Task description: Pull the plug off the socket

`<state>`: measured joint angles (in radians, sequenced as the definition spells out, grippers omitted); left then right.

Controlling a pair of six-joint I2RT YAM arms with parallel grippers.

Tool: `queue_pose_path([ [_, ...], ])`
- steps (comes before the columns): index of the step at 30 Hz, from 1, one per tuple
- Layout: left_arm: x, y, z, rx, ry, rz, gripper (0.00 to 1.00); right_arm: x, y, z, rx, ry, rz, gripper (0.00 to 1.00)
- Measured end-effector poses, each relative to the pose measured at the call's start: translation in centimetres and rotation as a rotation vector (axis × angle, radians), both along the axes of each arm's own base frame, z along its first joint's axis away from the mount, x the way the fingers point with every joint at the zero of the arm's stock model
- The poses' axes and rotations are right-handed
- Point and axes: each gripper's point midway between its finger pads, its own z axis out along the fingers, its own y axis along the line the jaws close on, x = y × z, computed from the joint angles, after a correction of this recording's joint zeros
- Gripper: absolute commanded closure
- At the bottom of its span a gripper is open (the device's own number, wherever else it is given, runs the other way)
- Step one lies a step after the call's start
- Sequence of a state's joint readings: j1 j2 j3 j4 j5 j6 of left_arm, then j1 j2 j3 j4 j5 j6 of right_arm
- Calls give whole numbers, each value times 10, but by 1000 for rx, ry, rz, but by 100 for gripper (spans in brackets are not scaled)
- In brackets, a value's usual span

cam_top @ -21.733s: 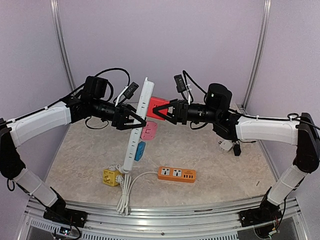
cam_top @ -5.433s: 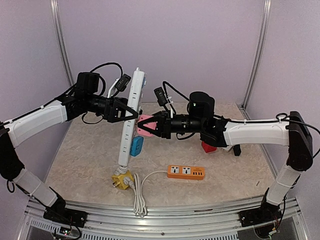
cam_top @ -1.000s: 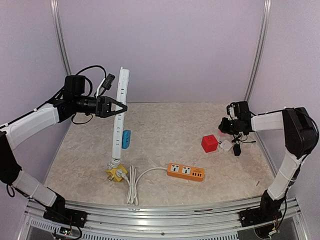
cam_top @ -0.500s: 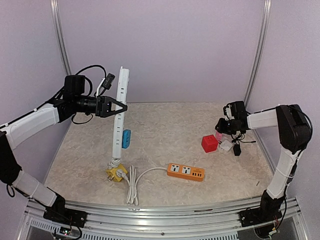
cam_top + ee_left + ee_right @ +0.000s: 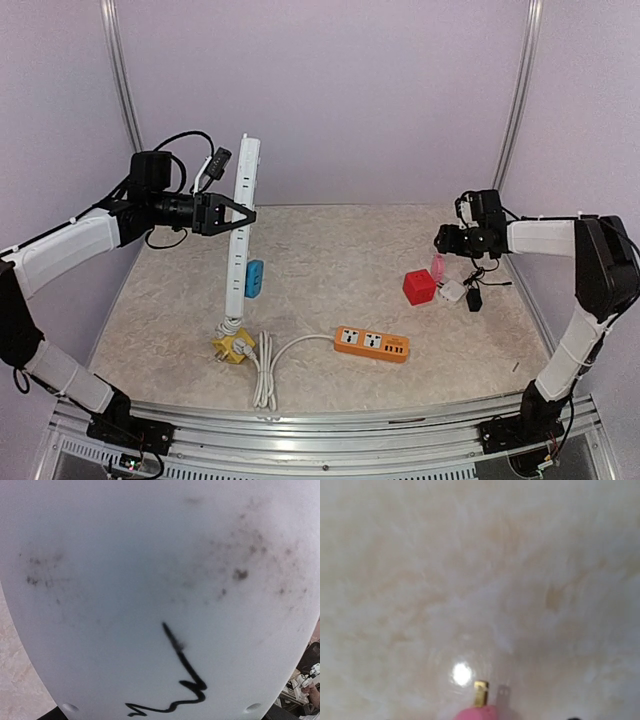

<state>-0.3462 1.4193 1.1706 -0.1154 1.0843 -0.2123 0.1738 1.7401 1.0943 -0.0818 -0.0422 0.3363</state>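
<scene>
Marbled surface [image 5: 330,260], top view: left hand [image 5: 245,213] clamps the upright white power strip [image 5: 238,230], blue plug [image 5: 254,279] still seated. The right hand [image 5: 447,240] has carried the pink plug [image 5: 437,266] to the right edge, beside the red cube [image 5: 418,287]. Left wrist: white power strip [image 5: 160,580] fills everything. Right wrist: pink plug [image 5: 479,714] free of any socket; this hand is open. One plug likely remains.

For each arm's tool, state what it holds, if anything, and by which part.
The left tool grips the white power strip on its upper half, holding it nearly upright. The right tool holds nothing, with the pink plug beneath it.
</scene>
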Motion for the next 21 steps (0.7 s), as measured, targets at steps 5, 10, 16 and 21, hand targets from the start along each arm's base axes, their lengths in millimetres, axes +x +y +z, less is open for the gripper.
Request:
queue_pose_path([
  [5, -4, -8, 5, -13, -23, -15, 95, -11, 7, 58, -10, -114, 39, 22],
  [10, -9, -20, 17, -49, -39, -65, 95, -46, 58, 126, 35, -265, 187, 19],
  [16, -9, -41, 24, -69, -41, -134, 96, -114, 144, 188, 192, -433, 457, 16],
  [21, -24, -57, 26, -89, -51, -212, 96, -161, 206, 213, 325, -501, 689, 16],
])
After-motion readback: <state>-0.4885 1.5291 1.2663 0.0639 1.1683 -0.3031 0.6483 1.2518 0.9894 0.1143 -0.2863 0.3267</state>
